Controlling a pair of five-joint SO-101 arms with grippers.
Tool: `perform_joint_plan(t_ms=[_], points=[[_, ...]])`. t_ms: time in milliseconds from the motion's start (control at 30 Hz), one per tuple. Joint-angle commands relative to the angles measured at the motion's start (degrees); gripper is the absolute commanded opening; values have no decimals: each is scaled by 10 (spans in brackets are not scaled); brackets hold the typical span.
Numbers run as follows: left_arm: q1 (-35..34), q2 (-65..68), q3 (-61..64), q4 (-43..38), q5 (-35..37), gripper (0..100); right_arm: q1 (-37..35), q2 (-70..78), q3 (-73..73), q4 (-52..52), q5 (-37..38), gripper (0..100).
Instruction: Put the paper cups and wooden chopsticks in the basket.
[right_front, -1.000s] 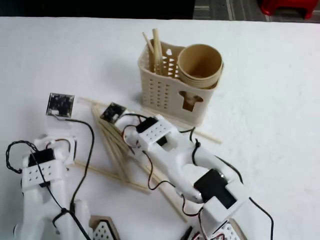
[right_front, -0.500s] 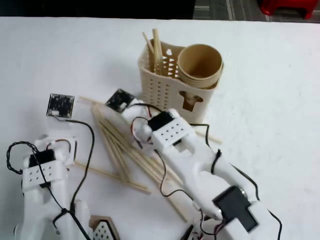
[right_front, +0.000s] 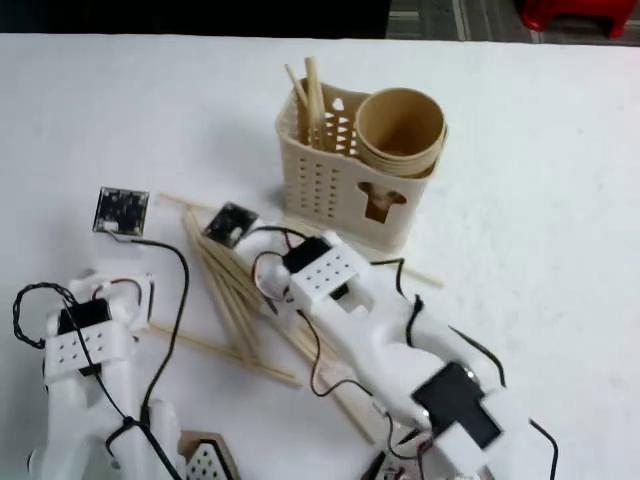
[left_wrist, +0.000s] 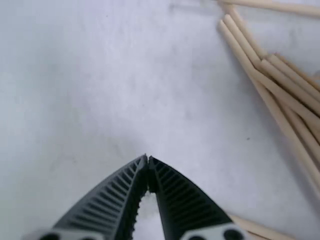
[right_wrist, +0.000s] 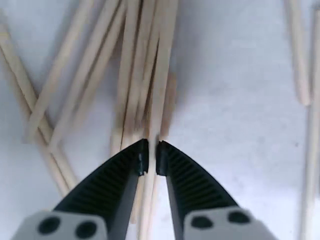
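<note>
From above, the basket stands toward the far edge of the table, paper cups nested in one side and a few wooden chopsticks upright in the other. The loose chopsticks lie fanned just in front of it, with the right arm over them and the left arm near the front left corner. The left gripper is closed on nothing above bare table beside the sticks. The right gripper is narrowed to a slit, with one stick of the bundle in it.
</note>
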Motion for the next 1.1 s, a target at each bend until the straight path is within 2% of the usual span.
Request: perform_joint_plan(t_ms=[0,167,367,567,800,1067], points=[[-5,-15,-2,-9,-5,27,-5,27,-29,-7,5,121],[-5,-15,-1,-8,-5,27,-6,59,-46,-7,5,228],[-5,-15,-1,-8,-5,27,-34,69,-43,-12,5,166],[-5,-15,-1,-8,-5,27,-37,109,-72,10,5,13],[-5,-15,-1,-11,-5,27,-15,113,-90,32,47,20],[-5,-15,-1,-11,-5,27,16,-45,-41,48,44,20]])
